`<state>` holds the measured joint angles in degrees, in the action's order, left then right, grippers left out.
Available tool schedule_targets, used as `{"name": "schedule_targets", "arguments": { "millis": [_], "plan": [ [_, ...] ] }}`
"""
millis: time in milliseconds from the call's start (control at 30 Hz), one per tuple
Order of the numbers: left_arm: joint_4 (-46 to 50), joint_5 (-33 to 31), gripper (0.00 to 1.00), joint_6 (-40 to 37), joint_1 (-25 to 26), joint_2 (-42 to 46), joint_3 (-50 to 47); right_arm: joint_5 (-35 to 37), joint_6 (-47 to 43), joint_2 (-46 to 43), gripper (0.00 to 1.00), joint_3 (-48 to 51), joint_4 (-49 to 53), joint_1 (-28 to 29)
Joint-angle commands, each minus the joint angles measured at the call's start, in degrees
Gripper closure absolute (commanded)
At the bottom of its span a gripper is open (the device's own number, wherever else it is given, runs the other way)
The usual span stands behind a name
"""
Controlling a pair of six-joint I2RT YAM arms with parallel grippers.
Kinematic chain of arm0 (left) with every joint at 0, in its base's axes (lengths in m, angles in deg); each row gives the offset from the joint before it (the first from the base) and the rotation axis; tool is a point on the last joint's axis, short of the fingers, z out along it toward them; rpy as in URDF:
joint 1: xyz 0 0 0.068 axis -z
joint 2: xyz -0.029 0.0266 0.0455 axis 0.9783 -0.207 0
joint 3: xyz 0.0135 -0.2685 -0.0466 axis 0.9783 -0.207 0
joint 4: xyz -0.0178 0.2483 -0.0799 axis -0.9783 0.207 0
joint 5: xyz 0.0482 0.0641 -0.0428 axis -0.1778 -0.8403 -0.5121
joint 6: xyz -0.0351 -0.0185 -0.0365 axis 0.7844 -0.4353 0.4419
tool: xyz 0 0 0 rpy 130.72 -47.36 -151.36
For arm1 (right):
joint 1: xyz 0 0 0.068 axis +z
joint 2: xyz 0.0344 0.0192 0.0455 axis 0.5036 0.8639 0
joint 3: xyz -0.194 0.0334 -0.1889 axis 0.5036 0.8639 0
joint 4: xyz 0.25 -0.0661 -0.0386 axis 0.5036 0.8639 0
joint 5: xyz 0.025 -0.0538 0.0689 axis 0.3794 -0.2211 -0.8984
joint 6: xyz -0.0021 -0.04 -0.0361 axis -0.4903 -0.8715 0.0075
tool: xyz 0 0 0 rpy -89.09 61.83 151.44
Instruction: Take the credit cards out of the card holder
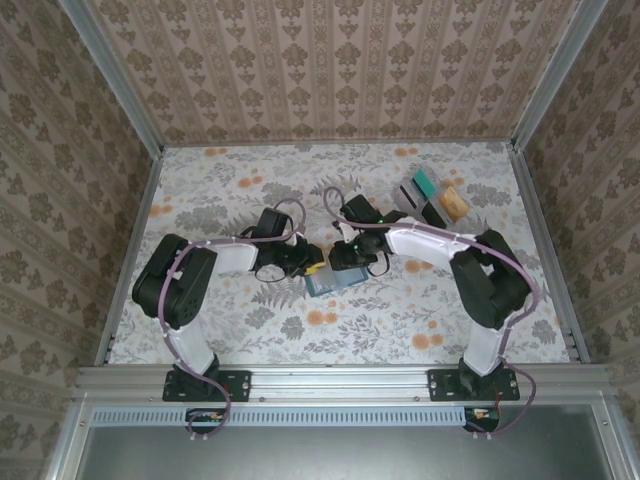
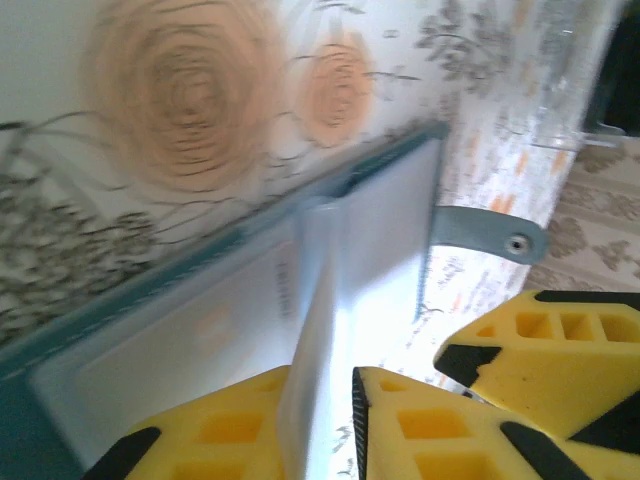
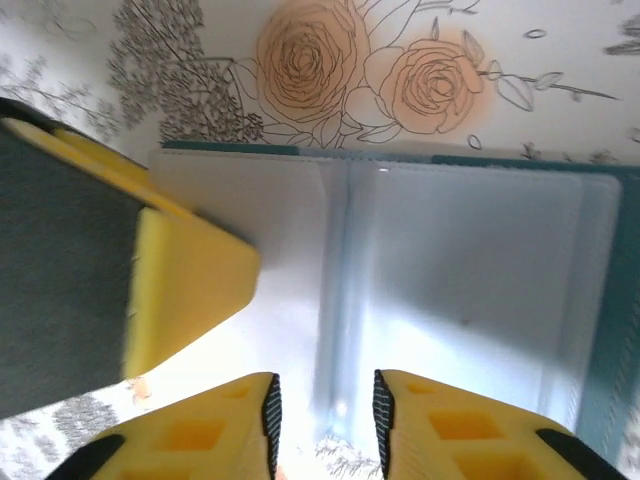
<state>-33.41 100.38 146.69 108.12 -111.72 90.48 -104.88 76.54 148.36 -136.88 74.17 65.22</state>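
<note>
Left end effector (image 2: 322, 405) seemingly straddles one clear plastic page over one card holder (image 1: 335, 281); right end effector (image 3: 322, 415) parted

Arms (image 1: 175, 285) black w/ white links, purplish cables (image 1: 288, 206); left hand (image 2: 322, 420), right hand (image 3: 325, 405) yellow, pads (image 3: 272, 420) prob. black rubber.

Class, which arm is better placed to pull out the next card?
Left, likely: the left gripper straddles a clear plastic page raised from the card holder; the right gripper sits open over its fold.
</note>
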Motion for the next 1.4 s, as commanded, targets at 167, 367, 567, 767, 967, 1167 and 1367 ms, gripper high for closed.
{"name": "schedule_targets", "arguments": {
  "millis": [167,367,567,767,967,1167,1367],
  "plan": [
    [-9.1,5.2,0.64,4.2,3.7,-2.5,4.3,13.7,5.4,-14.3,0.57,6.1,-0.2,-2.0],
    [-6.3,3.5,0.53,3.8,4.4,-4.6,7.1,13.8,5.3,-18.8,0.56,8.7,-0.4,-2.5],
    [-2.4,1.9,0.5,1.7,2.5,-2.4,5.6,6.9,3.5,-16.7,0.57,7.9,-1.2,-1.7],
    [-0.5,1.3,0.56,0.5,0.2,0.1,3.9,1.7,1.6,-10.8,0.62,3.1,-0.5,1.6],
    [-4.6,3.0,0.68,2.9,0.6,-2.2,4.8,-0.2,0.7,-5.5,0.72,-0.5,0.5,3.6],
    [-4.4,3.7,0.7,3.2,2.3,-4.9,8.2,0.8,1.5,-6.4,0.72,1.4,-2.2,3.8],
    [-3.4,2.0,0.7,3.4,1.9,-5.7,8.0,3.8,0.6,-3.0,0.73,1.1,-0.4,3.8]
  ]
}}
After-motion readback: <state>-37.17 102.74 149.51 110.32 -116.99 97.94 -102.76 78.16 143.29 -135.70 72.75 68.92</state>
